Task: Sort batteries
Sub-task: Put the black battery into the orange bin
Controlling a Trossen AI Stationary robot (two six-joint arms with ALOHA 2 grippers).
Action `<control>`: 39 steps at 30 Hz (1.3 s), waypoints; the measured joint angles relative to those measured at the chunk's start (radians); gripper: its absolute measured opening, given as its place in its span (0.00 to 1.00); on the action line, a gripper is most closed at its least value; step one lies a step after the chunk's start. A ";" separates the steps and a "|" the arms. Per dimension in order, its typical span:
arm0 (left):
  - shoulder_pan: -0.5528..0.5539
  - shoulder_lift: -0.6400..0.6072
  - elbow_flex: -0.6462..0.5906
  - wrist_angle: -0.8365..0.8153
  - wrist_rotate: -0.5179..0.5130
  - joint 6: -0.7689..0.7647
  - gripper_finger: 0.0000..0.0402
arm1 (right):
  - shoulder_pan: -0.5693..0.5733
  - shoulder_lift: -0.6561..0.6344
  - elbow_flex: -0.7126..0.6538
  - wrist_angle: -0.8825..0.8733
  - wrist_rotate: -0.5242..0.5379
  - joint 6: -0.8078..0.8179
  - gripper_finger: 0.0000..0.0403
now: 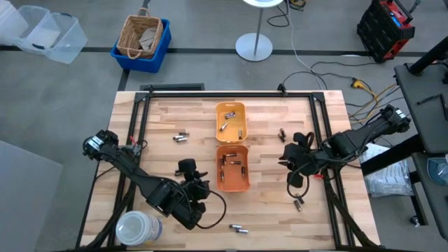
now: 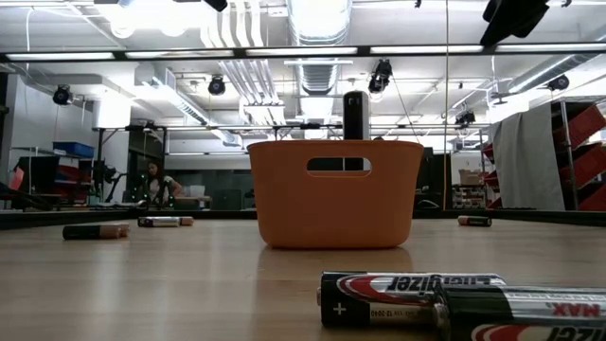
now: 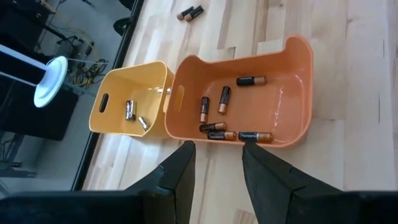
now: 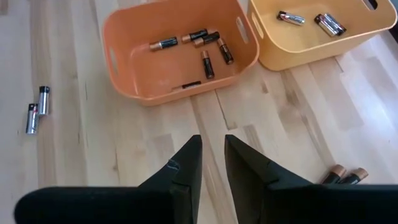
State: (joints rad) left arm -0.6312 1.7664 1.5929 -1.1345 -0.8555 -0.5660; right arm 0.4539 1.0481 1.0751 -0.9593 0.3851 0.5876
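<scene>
Two black Energizer batteries lie nearest the low camera, side by side on the wooden table, close to its near edge. Behind them stands the orange tray at the table's middle, holding six dark copper-ended batteries. Touching its far end sits the yellow-orange tray, with a few silver batteries inside. Loose batteries lie scattered: a silver pair toward the far left part of the table, a dark pair toward the far right edge, and another pair near the right edge. The left gripper hangs just left of the orange tray, its jaws parted and empty. The right gripper hovers to the right of that tray, jaws slightly apart, gripping nothing.
</scene>
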 joint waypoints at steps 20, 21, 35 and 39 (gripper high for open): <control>-0.005 0.000 0.000 0.005 0.096 -0.128 0.28 | 0.125 0.001 -0.141 0.009 -0.380 0.346 0.17; -0.005 0.000 0.000 0.005 0.096 -0.128 0.28 | 0.137 0.001 -0.153 0.010 -0.382 0.371 0.18; -0.007 0.000 0.000 0.005 0.099 -0.132 0.28 | 0.219 0.001 -0.232 0.006 -0.379 0.726 0.27; -0.007 0.000 0.000 0.005 0.098 -0.131 0.28 | 0.262 0.020 -0.232 -0.049 -0.359 0.811 0.27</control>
State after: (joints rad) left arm -0.6380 1.7660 1.5925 -1.1293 -0.7570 -0.6972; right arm 0.7161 1.0679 0.8433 -1.0084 0.0261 1.3988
